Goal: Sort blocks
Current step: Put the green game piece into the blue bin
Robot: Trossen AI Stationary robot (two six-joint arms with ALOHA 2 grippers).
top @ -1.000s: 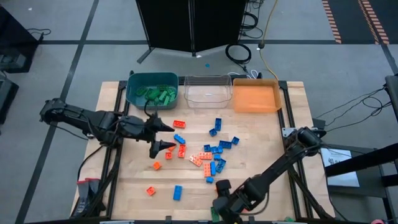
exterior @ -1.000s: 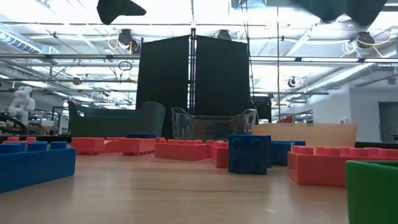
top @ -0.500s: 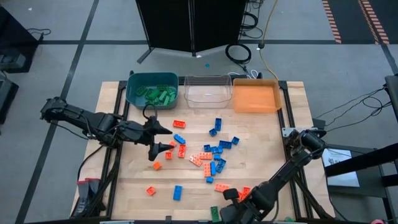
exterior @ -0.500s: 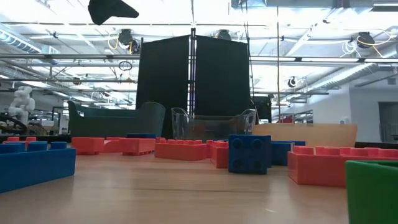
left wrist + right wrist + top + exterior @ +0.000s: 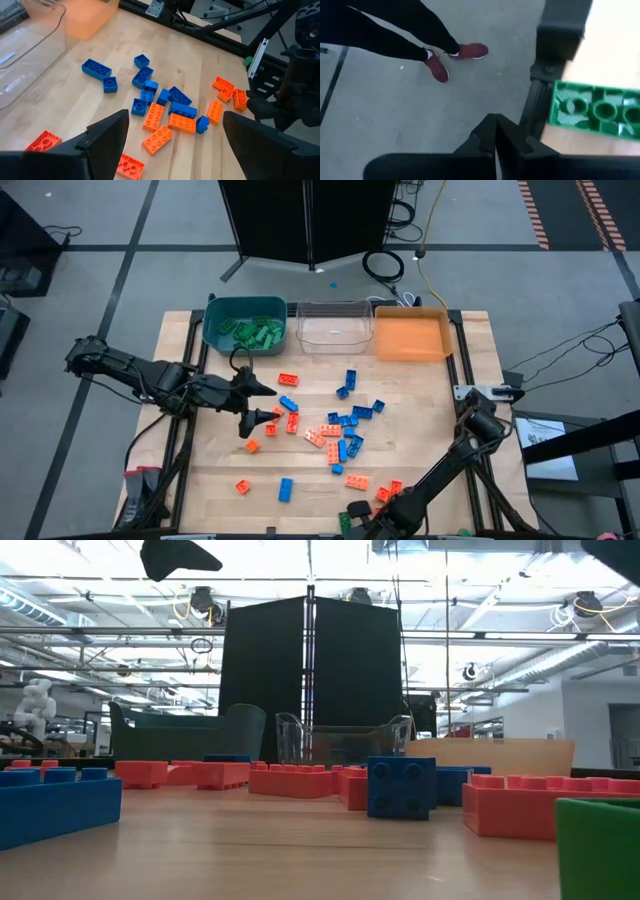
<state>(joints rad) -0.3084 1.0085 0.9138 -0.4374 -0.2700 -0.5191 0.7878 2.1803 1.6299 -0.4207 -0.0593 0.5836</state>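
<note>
The blocks [image 5: 335, 430] lie scattered over the middle and near part of my wooden table [image 5: 420, 400], blue and orange-red ones mixed, with a few orange ones close to the near edge. Green blocks [image 5: 250, 330] sit inside the teal bin [image 5: 215, 320] at the far edge; beside it stand the clear bin [image 5: 335, 325] and the orange bin [image 5: 412, 338]. One green block [image 5: 592, 110] lies at the table's near edge, right by my right gripper [image 5: 496, 130], whose fingers are pressed together and hold nothing. That arm hangs low over the near edge, partly past it. My left gripper [image 5: 258, 402] hovers above the table's left half, fingers [image 5: 107, 137] spread wide, empty, over the block scatter. Beyond the table lies a grey floor, where a person's dark-clothed legs and red shoes [image 5: 455, 57] show. Behind the bins a black panel [image 5: 310, 670] stands under bright ceiling lights.
</note>
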